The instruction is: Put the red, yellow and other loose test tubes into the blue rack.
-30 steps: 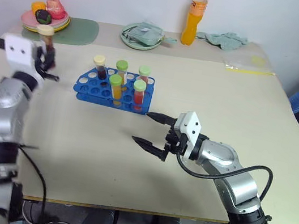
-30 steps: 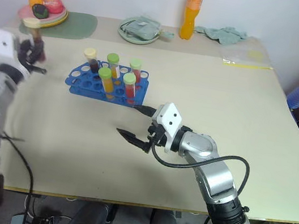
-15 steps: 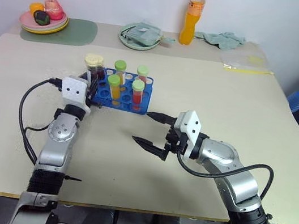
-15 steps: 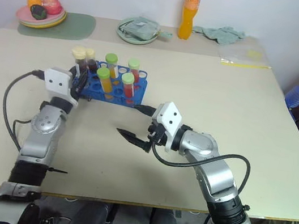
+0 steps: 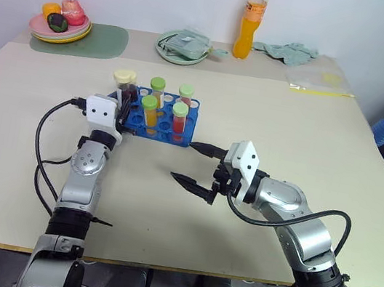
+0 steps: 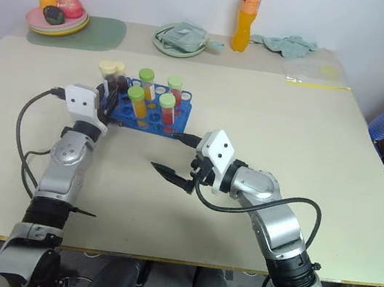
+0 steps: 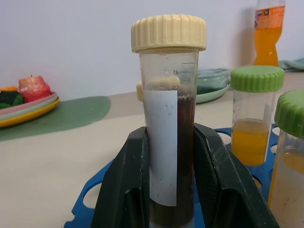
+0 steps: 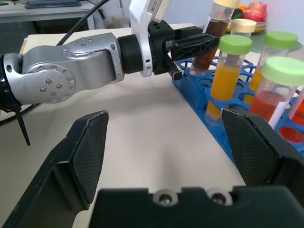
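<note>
A: Left end effector (image 7: 168, 190)?

B: Clamped on a cream-capped tube (image 7: 167, 123), dark brown liquid inside. Pads pinch the lower body, approx. below mid-height, cap well clear. Tube upright, at the blue rack (image 5: 154, 115)'s left end, over the holes there. Bottom is hidden, so can't tell if it's seated yet.

A: Right end effector (image 5: 199, 167)?

B: Fingers spread wide, nothing between them. Hovers over the table (image 5: 270, 120) just off the rack's near right corner, pointing at it.

A: What's in the rack already?

B: Green-capped tubes: orange one (image 8: 225, 78) and red one (image 8: 279, 90) towards the front, more behind, plus another cream cap (image 8: 243, 27) next to the held tube.

A: How will the tube handle?

B: Judgement only: clear plastic w/ screw cap, light, stiff, smooth wall so prob. slippery; liquid makes it bottom-heavy. The low grip looks OK for steering, but the pads may meet the rack top before it's fully down. Holding nearer the cap would give more room.

A: Any writing?

B: White label strip (image 7: 163, 145) on the held tube reads blank. Faint graduation marks above it, not legible. Orange drink bottle (image 5: 250, 19) beyond the rack at the table's far edge has a label, too small to read.
</note>
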### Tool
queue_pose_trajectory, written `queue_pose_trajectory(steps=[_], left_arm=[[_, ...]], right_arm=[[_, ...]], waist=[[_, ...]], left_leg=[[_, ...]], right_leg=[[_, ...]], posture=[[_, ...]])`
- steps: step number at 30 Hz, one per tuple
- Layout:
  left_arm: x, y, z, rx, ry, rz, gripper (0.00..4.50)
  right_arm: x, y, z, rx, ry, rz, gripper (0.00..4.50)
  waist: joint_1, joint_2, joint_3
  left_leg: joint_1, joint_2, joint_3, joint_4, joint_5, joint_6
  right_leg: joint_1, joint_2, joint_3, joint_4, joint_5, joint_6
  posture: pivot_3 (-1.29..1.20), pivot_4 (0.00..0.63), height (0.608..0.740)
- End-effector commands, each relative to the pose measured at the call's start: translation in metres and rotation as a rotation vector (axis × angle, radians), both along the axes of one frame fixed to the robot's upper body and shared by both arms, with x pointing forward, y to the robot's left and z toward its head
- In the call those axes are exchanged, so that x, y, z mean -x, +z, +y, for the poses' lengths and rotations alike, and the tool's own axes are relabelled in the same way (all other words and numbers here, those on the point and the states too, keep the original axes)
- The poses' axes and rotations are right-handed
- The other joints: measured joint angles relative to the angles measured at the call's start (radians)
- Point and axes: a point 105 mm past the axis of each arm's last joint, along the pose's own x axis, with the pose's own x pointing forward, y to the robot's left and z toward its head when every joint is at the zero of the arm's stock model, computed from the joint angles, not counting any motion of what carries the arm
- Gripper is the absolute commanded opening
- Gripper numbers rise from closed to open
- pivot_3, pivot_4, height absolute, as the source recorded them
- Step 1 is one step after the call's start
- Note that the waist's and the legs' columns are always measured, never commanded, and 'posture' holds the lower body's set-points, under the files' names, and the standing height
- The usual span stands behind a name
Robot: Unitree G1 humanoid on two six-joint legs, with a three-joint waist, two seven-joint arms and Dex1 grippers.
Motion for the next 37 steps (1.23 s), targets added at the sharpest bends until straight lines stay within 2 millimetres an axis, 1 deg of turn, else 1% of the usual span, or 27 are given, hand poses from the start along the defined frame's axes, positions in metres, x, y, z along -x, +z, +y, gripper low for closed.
queue_pose_trajectory(steps=[1,2,3,5,7,8,10,12,14,15,16,17,18,20,21,24,27,29,31,33,37], left_arm=[[0.001,0.012,-0.006,0.03,-0.027,-0.045,1.19],[0.003,0.013,-0.006,0.038,-0.027,-0.05,1.73],[0.004,0.013,-0.006,0.047,-0.026,-0.053,2.13],[0.008,0.016,-0.004,0.053,-0.021,-0.071,3.1],[0.013,0.02,-0.001,0.069,-0.018,-0.087,4.2],[0.016,0.022,0.002,0.071,-0.011,-0.095,4.47],[0.023,0.027,0.008,0.073,0.001,-0.105,4.47],[0.032,0.031,0.021,0.073,0.028,-0.11,4.47],[0.045,0.037,0.036,0.061,0.033,-0.115,4.47],[0.054,0.04,0.044,0.05,0.02,-0.107,4.47],[0.06,0.043,0.047,0.042,0.008,-0.099,4.47],[0.068,0.043,0.057,0.034,-0.002,-0.076,4.47],[0.075,0.043,0.064,0.016,-0.02,-0.044,4.47],[0.091,0.037,0.081,-0.033,-0.067,0.052,4.47],[0.097,0.036,0.085,-0.049,-0.082,0.082,4.47],[0.112,0.025,0.097,-0.075,-0.152,0.209,4.47],[0.118,0.016,0.097,-0.106,-0.201,0.287,4.47],[0.12,0.013,0.097,-0.092,-0.221,0.312,4.47],[0.12,0.012,0.093,-0.077,-0.239,0.315,4.47],[0.119,0.007,0.09,-0.082,-0.247,0.327,4.47],[0.117,0.004,0.085,-0.073,-0.244,0.323,4.47]], right_arm=[[0.004,0.01,0.0,-0.024,0.007,-0.037,4.19],[0.004,0.01,0.0,-0.024,0.007,-0.037,4.19],[0.005,0.01,0.0,-0.025,0.007,-0.036,4.19],[0.005,0.01,0.0,-0.026,0.007,-0.035,4.19],[0.005,0.011,-0.001,-0.029,0.004,-0.039,4.19],[0.005,0.012,-0.002,-0.032,0.0,-0.044,4.19],[0.004,0.015,-0.004,-0.041,-0.005,-0.052,4.19],[0.003,0.019,-0.007,-0.054,-0.006,-0.052,4.19],[0.003,0.022,-0.013,-0.056,-0.01,-0.051,4.19],[0.003,0.024,-0.018,-0.055,-0.015,-0.051,4.19],[0.004,0.026,-0.022,-0.053,-0.019,-0.05,4.19],[0.004,0.029,-0.029,-0.052,-0.033,-0.044,4.19],[0.004,0.031,-0.039,-0.048,-0.053,-0.037,4.19],[-0.003,0.034,-0.069,-0.033,-0.152,-0.022,4.19],[-0.005,0.035,-0.081,-0.026,-0.19,-0.016,4.19],[-0.014,0.033,-0.129,0.024,-0.34,0.006,4.19],[-0.019,0.027,-0.165,0.078,-0.442,0.021,4.19],[-0.021,0.026,-0.18,0.105,-0.476,0.02,4.19],[-0.022,0.026,-0.186,0.117,-0.482,0.012,4.19],[-0.024,0.023,-0.188,0.123,-0.484,0.012,4.19],[-0.025,0.018,-0.182,0.136,-0.464,0.008,4.19]], waist=[[0.0,0.0,0.0],[0.0,0.0,0.0],[-0.001,0.0,0.0],[-0.003,0.0,0.0],[-0.007,0.0,0.0],[-0.007,0.0,0.0],[-0.006,0.0,0.0],[-0.006,0.0,0.0],[-0.007,0.0,0.0],[-0.008,0.0,0.0],[-0.009,0.0,0.0],[-0.007,0.0,0.0],[-0.006,0.0,0.0],[-0.005,0.001,0.0],[-0.002,0.001,0.0],[0.003,0.001,0.0],[0.002,0.001,0.0],[-0.001,0.001,0.0],[-0.004,0.001,0.001],[-0.008,0.002,0.001],[-0.006,0.002,0.001]], left_leg=[[0.0,0.0,0.0,0.0,0.0,0.0],[0.0,0.0,0.0,0.0,0.0,0.0],[0.0,0.0,-0.001,0.0,0.0,0.0],[0.0,0.0,-0.001,0.0,0.0,0.0],[0.0,0.0,-0.001,0.0,0.0,0.0],[0.0,0.001,-0.001,-0.001,0.0,0.0],[0.0,0.001,-0.002,-0.001,0.0,0.0],[0.0,0.001,-0.002,0.0,0.0,0.0],[0.0,0.001,-0.002,-0.001,0.0,0.0],[0.0,0.001,-0.002,-0.001,0.0,0.0],[0.0,0.001,-0.002,-0.001,0.0,0.0],[0.0,0.001,-0.002,-0.001,0.0,0.0],[0.0,0.001,-0.002,-0.001,0.0,0.0],[0.0,0.001,-0.002,-0.001,0.0,0.001],[0.0,0.001,-0.002,-0.001,-0.001,0.001],[0.0,0.001,-0.001,-0.001,-0.001,0.002],[0.002,0.001,0.0,-0.001,-0.001,0.002],[0.003,0.002,0.001,-0.002,-0.001,0.002],[0.005,0.002,0.002,-0.005,-0.001,0.002],[0.007,0.003,0.002,-0.006,-0.001,0.002],[0.009,0.003,0.002,-0.007,-0.001,0.002]], right_leg=[[0.0,0.0,0.0,0.0,0.0,0.0],[0.0,0.0,-0.001,0.0,0.0,0.0],[0.0,0.0,-0.001,0.0,0.0,0.0],[0.0,0.0,-0.001,0.0,0.0,0.0],[0.0,0.0,-0.001,0.0,0.0,0.0],[-0.001,0.0,-0.001,0.0,0.0,0.0],[-0.001,0.0,0.0,0.0,0.0,0.0],[-0.001,0.0,0.0,0.0,0.0,0.0],[-0.001,0.0,0.0,0.0,0.0,0.0],[-0.001,0.0,0.0,0.0,0.0,0.0],[-0.001,0.0,0.0,0.0,0.0,0.0],[-0.001,0.0,0.001,0.0,0.0,0.0],[-0.001,0.0,0.0,0.0,0.0,0.0],[-0.001,0.0,0.001,0.0,0.0,0.0],[-0.001,0.0,0.001,0.0,0.0,0.0],[0.001,0.0,0.0,-0.002,0.0,-0.001],[0.003,0.0,-0.001,-0.003,0.0,-0.001],[0.004,0.0,-0.001,-0.004,0.0,-0.001],[0.005,0.0,0.0,-0.004,0.0,-0.001],[0.005,0.0,0.001,-0.004,0.0,-0.001],[0.006,0.0,0.003,-0.005,-0.001,-0.001]], posture=[[0.0,0.15,0.74],[0.0,0.15,0.74],[0.0,0.15,0.74],[0.0,0.15,0.74],[0.0,0.15,0.74],[0.0,0.15,0.74],[0.0,0.15,0.74],[0.0,0.15,0.74],[0.0,0.15,0.74],[0.0,0.15,0.74],[0.0,0.15,0.74],[0.0,0.15,0.74],[0.0,0.15,0.74],[0.0,0.15,0.74],[0.0,0.15,0.74],[0.0,0.15,0.74],[0.0,0.15,0.74],[0.0,0.15,0.74],[0.0,0.15,0.74],[0.0,0.15,0.74],[0.0,0.15,0.74]])
